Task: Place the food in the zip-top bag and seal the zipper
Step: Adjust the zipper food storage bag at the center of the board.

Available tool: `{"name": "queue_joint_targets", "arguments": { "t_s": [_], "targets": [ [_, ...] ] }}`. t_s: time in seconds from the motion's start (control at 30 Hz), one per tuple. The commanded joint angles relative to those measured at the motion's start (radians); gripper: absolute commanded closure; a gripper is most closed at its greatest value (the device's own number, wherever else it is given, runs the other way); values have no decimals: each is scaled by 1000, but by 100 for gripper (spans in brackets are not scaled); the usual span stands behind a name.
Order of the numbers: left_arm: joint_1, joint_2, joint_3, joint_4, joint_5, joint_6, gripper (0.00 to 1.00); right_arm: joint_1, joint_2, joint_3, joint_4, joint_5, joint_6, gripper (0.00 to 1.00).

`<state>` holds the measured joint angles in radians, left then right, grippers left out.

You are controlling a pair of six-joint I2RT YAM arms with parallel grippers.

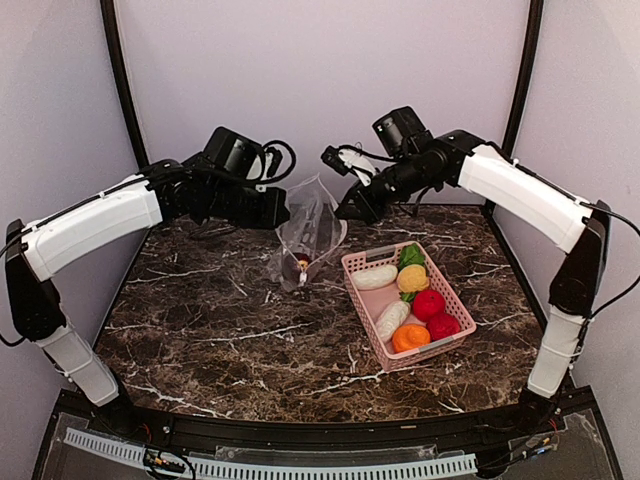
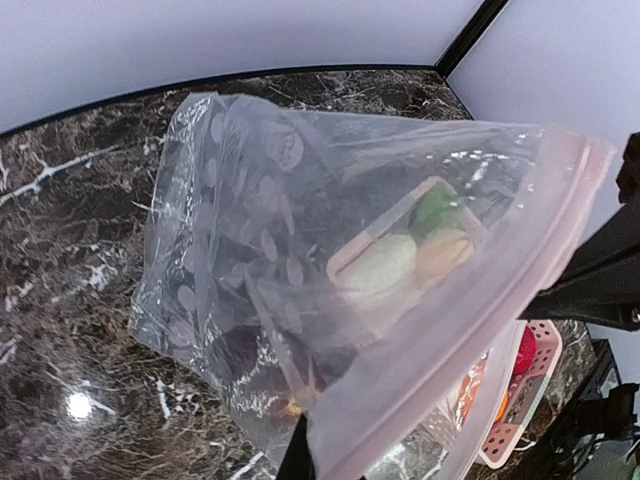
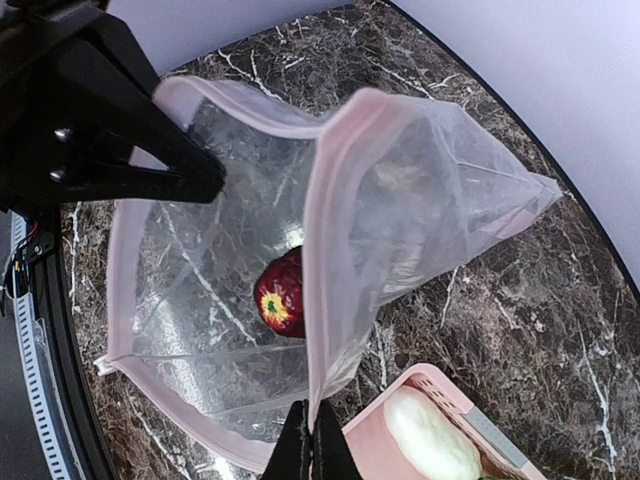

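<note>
1. Reaching in high from left w/ left gripper [image 1: 283, 207], shut tight on one lip of zip-top bag [image 1: 312, 228].
2. Reaching in high from right w/ right gripper [image 1: 350, 208], pinched shut on zipper [image 3: 318, 260] at other lip.
3. Holding bag up btwn both arms, mouth pulled open, bottom low by marble table [image 1: 220, 330].
4. Inside bag: one red toy fruit [image 3: 280, 300].
5. Other food in pink basket [image 1: 430, 352], just right of bag: white radishes [image 1: 375, 277], orange [image 1: 410, 337], red balls [image 1: 428, 304].
</note>
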<state>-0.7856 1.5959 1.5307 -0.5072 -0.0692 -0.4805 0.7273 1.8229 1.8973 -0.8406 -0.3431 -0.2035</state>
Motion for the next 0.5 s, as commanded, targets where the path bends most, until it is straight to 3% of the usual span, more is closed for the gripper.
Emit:
{"name": "queue_joint_targets", "arguments": {
  "t_s": [0.0, 0.1, 0.2, 0.4, 0.47],
  "targets": [
    [6, 17, 177, -226, -89, 183, 99, -16, 30, 96, -13, -8, -6, 100],
    [16, 45, 251, -321, -146, 249, 99, -19, 35, 139, -17, -44, -42, 100],
    [23, 51, 270, -319, -154, 296, 99, -22, 25, 128, 9, -86, -85, 99],
    [51, 69, 112, -122, -81, 392, 99, -53, 3, 117, -6, -169, -174, 67],
    [79, 70, 71, -81, -29, 354, 99, -79, -43, 72, -18, -202, -215, 54]
  ]
}}
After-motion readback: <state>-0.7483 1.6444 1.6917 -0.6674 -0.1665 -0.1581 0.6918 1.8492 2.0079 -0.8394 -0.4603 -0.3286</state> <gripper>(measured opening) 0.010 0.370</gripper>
